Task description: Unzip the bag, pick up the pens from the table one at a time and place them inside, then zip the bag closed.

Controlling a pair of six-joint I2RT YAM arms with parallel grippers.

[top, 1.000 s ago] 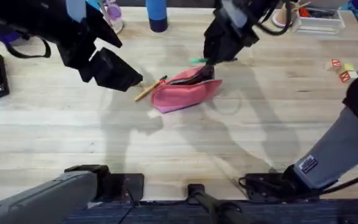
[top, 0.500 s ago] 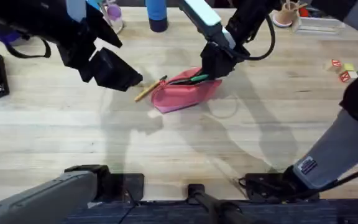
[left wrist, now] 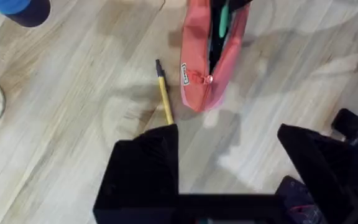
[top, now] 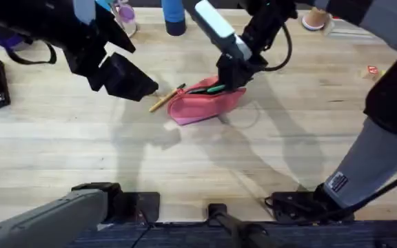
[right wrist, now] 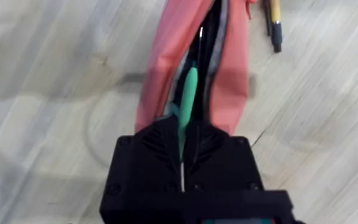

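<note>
The surface [top: 81, 145] is pale wood planking with visible grain and a dull, lightly sheened finish. The bag [top: 202, 105] is soft coral-pink cloth, matt and creased. The green pen [right wrist: 188, 93] and the yellow pen [left wrist: 165, 99] look like smooth plastic. The right hand [right wrist: 185, 149] is matt black plastic.

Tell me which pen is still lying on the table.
The yellow-orange pen, lying flat on the table beside the bag's zipper-pull end. The green pen is clamped in the right end effector, already partway inside the open bag.
</note>
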